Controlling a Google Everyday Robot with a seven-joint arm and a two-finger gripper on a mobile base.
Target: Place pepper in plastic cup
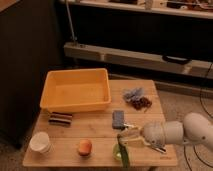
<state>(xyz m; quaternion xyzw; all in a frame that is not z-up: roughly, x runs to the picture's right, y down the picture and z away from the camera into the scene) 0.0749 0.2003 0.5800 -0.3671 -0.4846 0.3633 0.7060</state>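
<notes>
Camera view: a dark green pepper [123, 152] stands nearly upright at the front edge of a light wooden table [100, 129], its lower end hanging past the table edge. It rises through or just in front of a small translucent green plastic cup [118, 152]; which of the 2 cannot be told. The gripper [125, 137] sits just above the cup, at the end of a rounded white arm [175, 133] reaching in from the right. Its jaws are closed on the top of the pepper.

Left of the plastic cup, along the front of the table, lies a round orange fruit [84, 147]. Farther left stands a white cup [40, 142]; its inside cannot be seen. Behind the plastic cup lies a grey rectangular sponge [118, 119], and beyond that a dark red cluster [142, 102] beside a crumpled bluish-grey wrapper [133, 93]. Well behind and left of the plastic cup sits a large yellow bin [76, 89], with nothing visible inside. A dark rectangular bar [60, 118] lies just in front of the bin.

The room behind is dim, with a long pale shelf rail [140, 56] and a speckled floor [195, 102].
</notes>
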